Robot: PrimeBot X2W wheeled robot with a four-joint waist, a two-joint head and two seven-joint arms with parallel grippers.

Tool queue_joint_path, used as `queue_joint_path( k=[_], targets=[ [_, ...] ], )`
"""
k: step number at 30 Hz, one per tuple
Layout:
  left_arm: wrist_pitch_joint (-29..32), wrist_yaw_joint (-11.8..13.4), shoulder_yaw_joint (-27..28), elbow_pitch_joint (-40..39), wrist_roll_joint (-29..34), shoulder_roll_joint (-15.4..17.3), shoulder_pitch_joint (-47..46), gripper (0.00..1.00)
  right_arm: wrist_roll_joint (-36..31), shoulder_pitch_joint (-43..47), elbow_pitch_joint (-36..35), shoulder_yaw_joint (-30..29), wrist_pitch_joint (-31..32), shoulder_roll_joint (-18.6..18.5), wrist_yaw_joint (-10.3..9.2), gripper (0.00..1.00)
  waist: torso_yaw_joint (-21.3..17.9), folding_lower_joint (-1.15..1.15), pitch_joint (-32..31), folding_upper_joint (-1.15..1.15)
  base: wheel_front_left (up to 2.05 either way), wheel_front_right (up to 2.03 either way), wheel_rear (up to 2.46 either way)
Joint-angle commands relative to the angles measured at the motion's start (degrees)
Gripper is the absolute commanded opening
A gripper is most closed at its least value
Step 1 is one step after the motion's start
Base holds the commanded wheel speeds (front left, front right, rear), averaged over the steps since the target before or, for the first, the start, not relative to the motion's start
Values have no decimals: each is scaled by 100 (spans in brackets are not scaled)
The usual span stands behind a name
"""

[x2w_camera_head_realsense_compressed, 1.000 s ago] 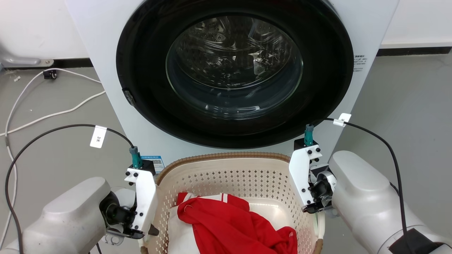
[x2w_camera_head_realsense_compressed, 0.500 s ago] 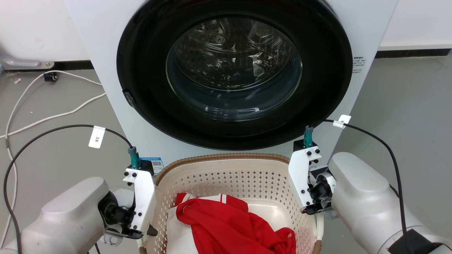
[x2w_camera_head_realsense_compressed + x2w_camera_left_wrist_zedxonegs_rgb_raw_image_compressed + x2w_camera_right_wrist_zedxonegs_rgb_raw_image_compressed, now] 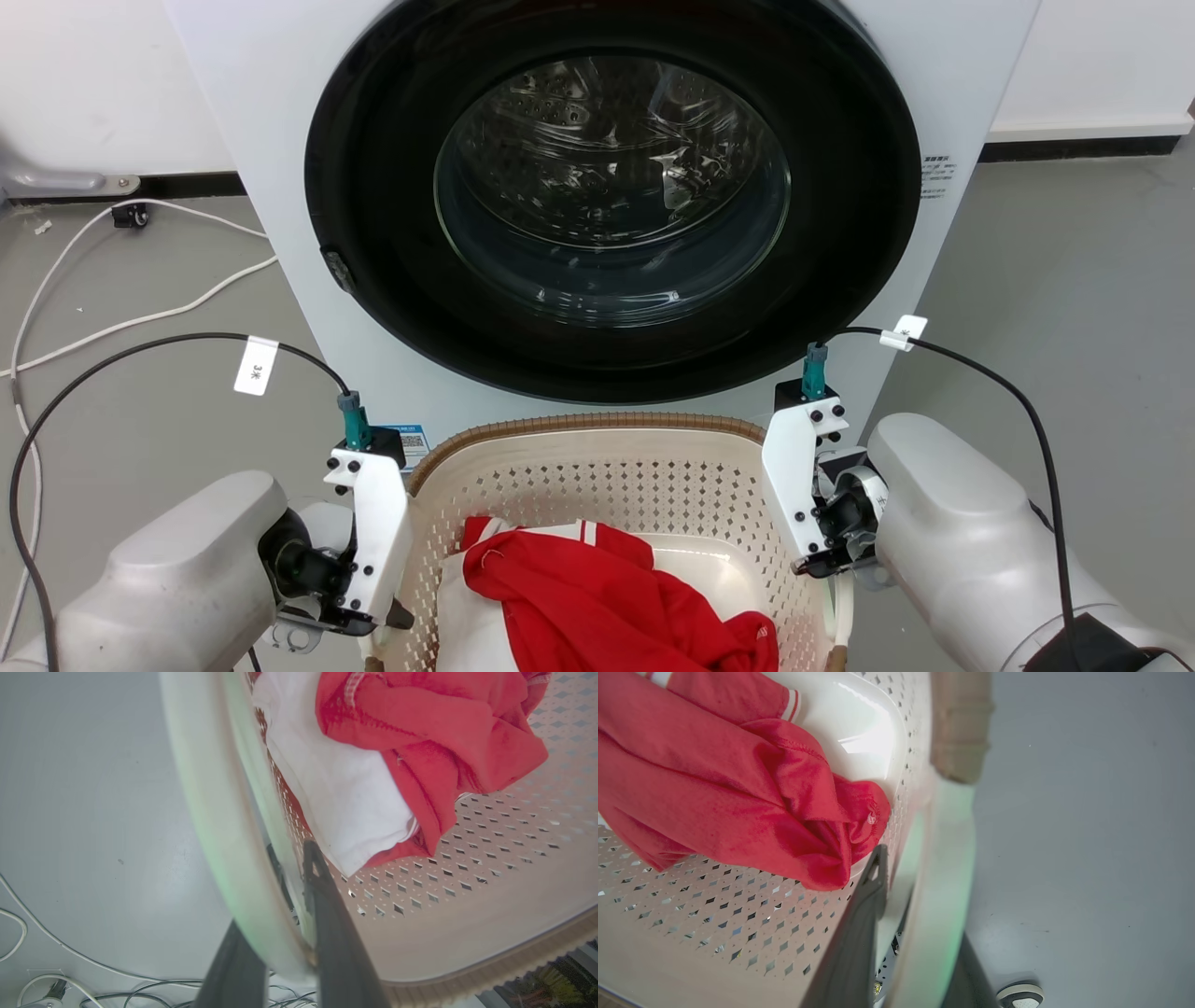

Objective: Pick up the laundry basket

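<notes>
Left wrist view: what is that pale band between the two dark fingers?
The laundry basket's white side handle, clamped between the left gripper's fingers; left wrist view.

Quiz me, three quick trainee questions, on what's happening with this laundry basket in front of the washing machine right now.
1. What lies in the laundry basket? A: red and white clothes. B: blue towels. C: nothing.
2. True or false: the left gripper is holding clothes.
3. Fill in: the right gripper clamps the basket's white side ____.
Key: 1 A; 2 false; 3 handle.
</notes>
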Motion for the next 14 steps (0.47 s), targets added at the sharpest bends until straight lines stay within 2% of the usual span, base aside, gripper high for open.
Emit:
queue_joint_path(
  k=[1, 14],
  targets=[
    [25, 8, -32, 85, 88, 147, 71, 0, -23, 46, 45, 52, -3, -145, 20, 0, -1, 0, -3, 0, 0, 0, 0],
    [49, 8, -33, 115, 98, 151, 60, 0, 100, -45, 112, 147, -49, -147, 19, 0, 9, 0, 13, 0, 0, 0, 0]
  ],
)
